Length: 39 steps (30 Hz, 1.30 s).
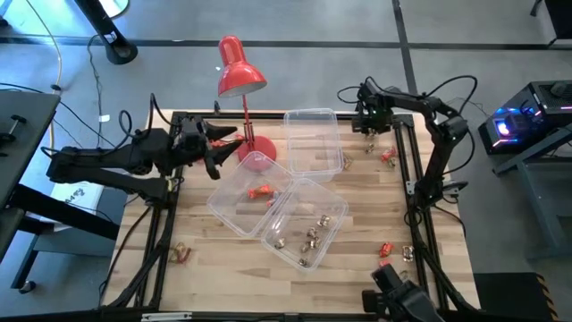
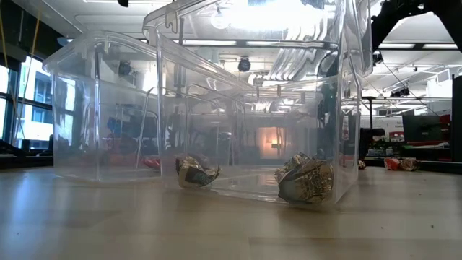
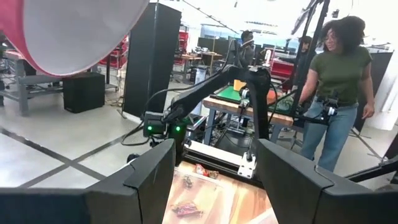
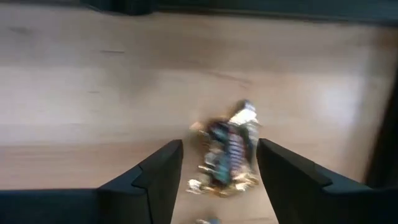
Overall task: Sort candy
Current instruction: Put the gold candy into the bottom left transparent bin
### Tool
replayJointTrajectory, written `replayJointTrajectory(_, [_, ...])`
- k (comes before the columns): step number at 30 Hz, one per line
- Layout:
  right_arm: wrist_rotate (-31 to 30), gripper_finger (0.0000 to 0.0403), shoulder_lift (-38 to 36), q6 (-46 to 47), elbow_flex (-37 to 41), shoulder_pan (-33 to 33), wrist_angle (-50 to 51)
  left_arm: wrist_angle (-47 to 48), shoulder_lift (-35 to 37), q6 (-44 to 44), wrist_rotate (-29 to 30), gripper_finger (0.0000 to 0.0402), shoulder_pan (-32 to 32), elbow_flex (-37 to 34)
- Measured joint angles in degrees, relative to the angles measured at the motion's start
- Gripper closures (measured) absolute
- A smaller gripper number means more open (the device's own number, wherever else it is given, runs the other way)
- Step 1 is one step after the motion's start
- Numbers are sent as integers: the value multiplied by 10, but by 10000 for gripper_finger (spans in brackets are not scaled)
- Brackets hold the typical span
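Three clear plastic tubs (image 1: pixel 313 139) sit mid-table from above; gold-wrapped candy (image 1: pixel 311 237) lies in the nearest, red candy (image 1: pixel 262 191) in another, by the red desk lamp (image 1: pixel 239 72). At table height, crumpled foil sweets (image 2: pixel 304 180) rest inside. Left gripper (image 3: pixel 214 171) hangs spread apart, empty. Right gripper (image 4: pixel 219 163) straddles a gold-striped sweet (image 4: pixel 229 152), fingers apart.

Overhead camera angled down, low camera level — both on the clear tubs (image 1: pixel 277 207).

Tubs (image 1: pixel 295 192) + red lamp (image 1: pixel 239 70) block table centre; bare wood open along front edge.
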<state>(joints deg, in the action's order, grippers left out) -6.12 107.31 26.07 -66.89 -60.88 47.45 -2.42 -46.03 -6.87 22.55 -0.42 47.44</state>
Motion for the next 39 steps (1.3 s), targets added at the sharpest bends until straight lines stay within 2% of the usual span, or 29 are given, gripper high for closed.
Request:
replayJointTrajectory(5, [-3,201,-2,8,10,13,-36,0,1,-1,1,186,2,0])
replayJointTrajectory(7, [-6,214,-3,4,14,16,-38,-1,1,-4,0,186,2,0])
replayJointTrajectory(10, [-6,268,-4,2,19,25,-37,-5,1,-5,1,186,2,0])
replayJointTrajectory(14, [-5,376,-16,-33,21,46,-8,-16,7,-5,1,186,2,0])
replayJointTrajectory(15, [-3,385,-23,-40,23,52,1,-36,11,-4,0,186,2,0])
replayJointTrajectory(19, [-29,379,-97,-52,22,71,27,-135,42,41,-30,186,2,1])
replayJointTrajectory(21, [-45,389,-141,-55,22,78,39,-150,58,67,-35,186,1,1])
replayJointTrajectory(29, [-35,398,-339,14,21,156,39,-84,90,80,-35,186,2,0])
replayJointTrajectory(35, [6,400,-413,82,21,306,-36,-59,79,86,-43,186,2,0])
replayJointTrajectory(39, [6,401,-406,115,21,428,-147,-61,71,107,-43,186,3,0])
